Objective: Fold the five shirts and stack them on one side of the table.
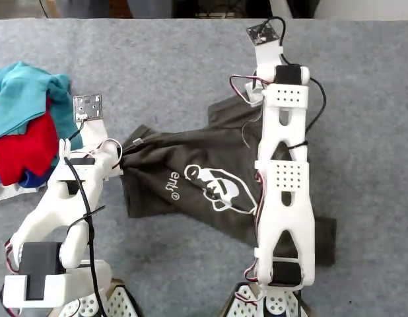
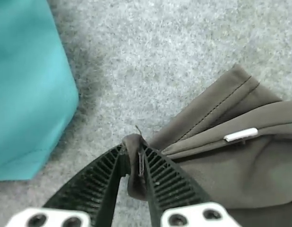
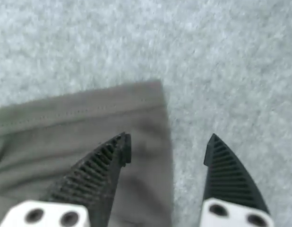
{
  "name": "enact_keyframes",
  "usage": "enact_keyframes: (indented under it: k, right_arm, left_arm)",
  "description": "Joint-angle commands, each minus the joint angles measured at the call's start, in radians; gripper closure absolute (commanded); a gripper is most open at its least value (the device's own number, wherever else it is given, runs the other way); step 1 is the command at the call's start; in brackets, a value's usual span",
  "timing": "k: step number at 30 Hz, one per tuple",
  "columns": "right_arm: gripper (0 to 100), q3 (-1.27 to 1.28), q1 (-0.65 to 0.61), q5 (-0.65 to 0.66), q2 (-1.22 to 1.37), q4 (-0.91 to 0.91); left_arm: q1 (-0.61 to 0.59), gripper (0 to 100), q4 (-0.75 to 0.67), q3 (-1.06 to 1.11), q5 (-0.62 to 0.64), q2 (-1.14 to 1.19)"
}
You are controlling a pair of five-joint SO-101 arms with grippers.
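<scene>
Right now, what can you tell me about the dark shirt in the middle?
The dark shirt is olive-brown soft cloth with a white print and stitched hems. It lies spread but rumpled, print up, on the grey table. The left gripper pinches a bunched bit of its edge in shut fingers. The right gripper hangs open over one corner.

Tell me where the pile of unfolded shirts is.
In the high view the pile of shirts lies at the left edge of the table, close beside the left tool, which pinches the dark shirt spread at mid-table.
</scene>
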Motion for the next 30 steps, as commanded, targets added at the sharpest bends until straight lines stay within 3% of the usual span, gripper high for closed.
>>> enact_keyframes:
  k: [1,4,19,25,30]
  right_arm:
    - [73.7,-0.053,-0.006,0.017,-0.013,-0.028]
    - [73.7,-0.05,-0.011,0.097,-0.015,-0.028]
    - [73.9,0.245,-0.025,0.097,-0.071,-0.275]
    - [83.5,0.298,-0.026,0.101,-0.058,-0.358]
    - [79.6,0.298,-0.028,0.101,-0.058,-0.354]
  left_arm:
    - [-0.005,97,-0.009,-0.024,0.005,-0.006]
    - [-0.005,97,-0.009,-0.028,0.005,-0.003]
    - [0.013,97,-0.009,-0.035,0.005,0.0]
    - [0.013,97,-0.009,-0.035,0.005,0.0]
    - [0.012,97,-0.009,-0.035,0.005,0.0]
